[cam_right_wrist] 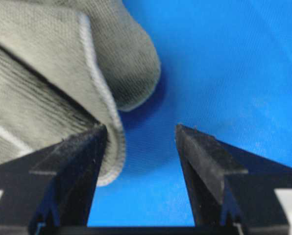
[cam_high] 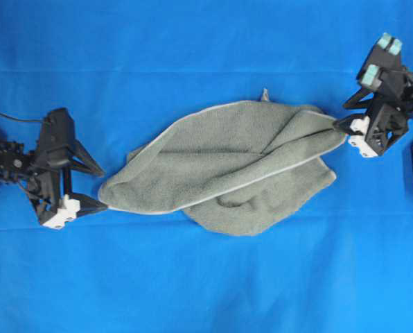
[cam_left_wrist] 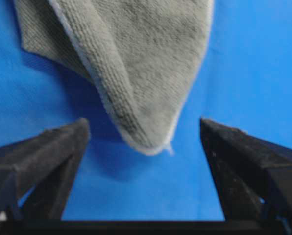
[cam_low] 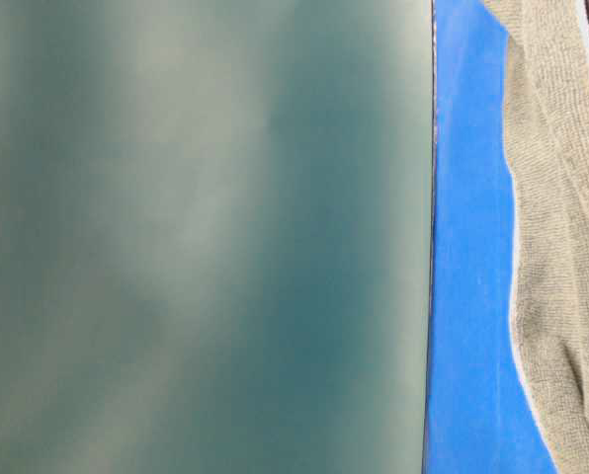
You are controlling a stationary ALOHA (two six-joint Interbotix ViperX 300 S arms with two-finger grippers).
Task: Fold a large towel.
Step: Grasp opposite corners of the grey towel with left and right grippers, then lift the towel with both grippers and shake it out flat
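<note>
The towel (cam_high: 227,163) lies in the middle of my bench (cam_high: 192,41), loosely doubled into a long, slanted bundle: one pointed end toward my left side, the other toward my right, with a lower layer bulging out below the light hem line and a small tag poking up at the top edge. It is not flat; creases run along its length and the layers are not lined up. My left tool (cam_left_wrist: 145,139) sits at the left-hand tip, released, its black fingers (cam_left_wrist: 48,147) wide apart on either side of the rounded corner without touching it. My right tool (cam_right_wrist: 141,142) is at the opposite tip, also released; in the wrist view one finger sits against the hemmed edge, the other stands clear over bare blue cloth. So neither tool holds anything. I judge this to be the approach to grip the ends of the still rumpled towel, with the work well short of finished. The next move, as I read it, calls for fresh grips on the corners or edge so the bundle can be spread, squared and folded. The table-level view is mostly blocked by a blurred dark-green surface.
</note>
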